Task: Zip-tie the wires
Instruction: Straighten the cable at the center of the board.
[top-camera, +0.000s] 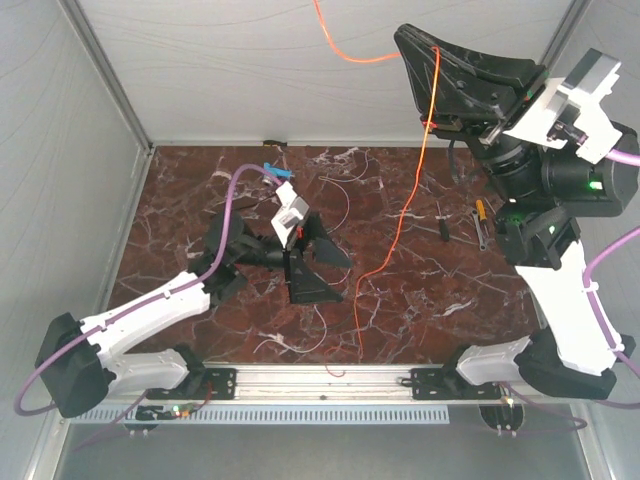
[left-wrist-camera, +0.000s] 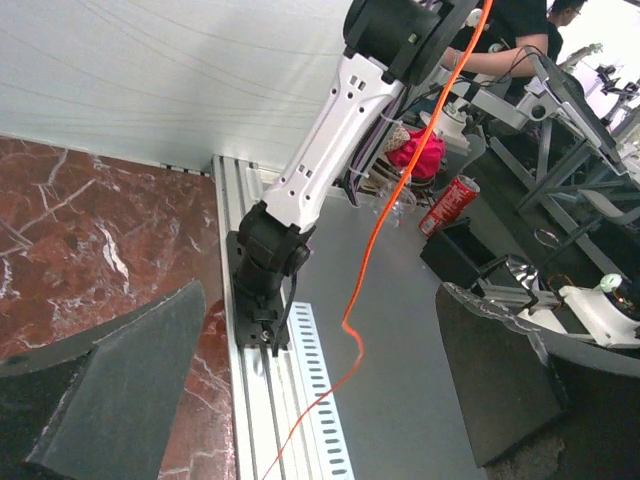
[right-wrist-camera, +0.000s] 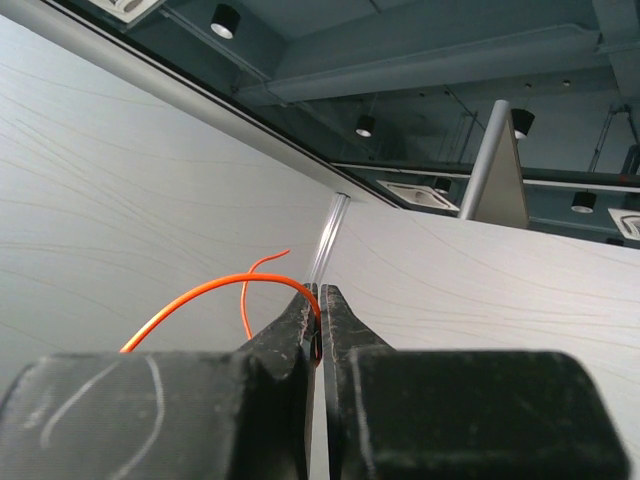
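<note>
An orange wire (top-camera: 398, 232) hangs from my raised right gripper (top-camera: 415, 50) down to the table's front edge, and its other end loops off the top of the view. In the right wrist view the right gripper (right-wrist-camera: 320, 300) is shut on the orange wire (right-wrist-camera: 200, 290) near the fingertips. My left gripper (top-camera: 325, 268) is held well above the middle of the table, open, with nothing between its fingers (left-wrist-camera: 120, 390). Through its gap the left wrist view shows the orange wire (left-wrist-camera: 400, 190) dangling past the front rail. Thin pale strands (top-camera: 345, 195) curl on the table behind the left gripper.
A small blue-and-white plastic piece (top-camera: 272, 172) lies at the back of the marble table (top-camera: 180, 230). Small hand tools (top-camera: 480, 218) lie at the right. Another thin pale strand (top-camera: 300, 345) curls near the front rail (top-camera: 330, 380). Walls enclose the back and sides.
</note>
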